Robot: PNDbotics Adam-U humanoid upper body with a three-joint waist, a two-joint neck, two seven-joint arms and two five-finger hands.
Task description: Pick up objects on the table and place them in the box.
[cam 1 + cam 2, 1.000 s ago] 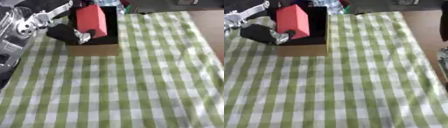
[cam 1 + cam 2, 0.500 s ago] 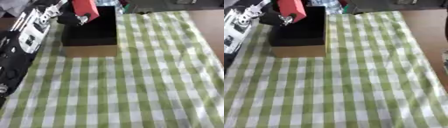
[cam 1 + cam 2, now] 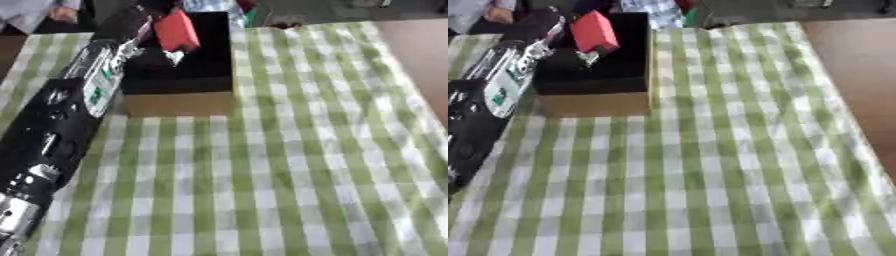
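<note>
Left hand (image 3: 157, 35) fingers curled round red block (image 3: 177, 30), held over box (image 3: 179, 102) interior.

The left robot hand (image 3: 140, 27) holds a block (image 3: 176, 30) above the box (image 3: 188, 75) at the table's (image 3: 289, 165) far left

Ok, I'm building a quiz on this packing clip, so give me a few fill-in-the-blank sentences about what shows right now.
1. The robot's left hand holds a ____ block.
2. That block is above the open ____.
3. The table is covered by a green and white ____ cloth.
4. The arm reaching to the box comes in from the view's ____ side.

Missing words: red; box; checked; left
</note>
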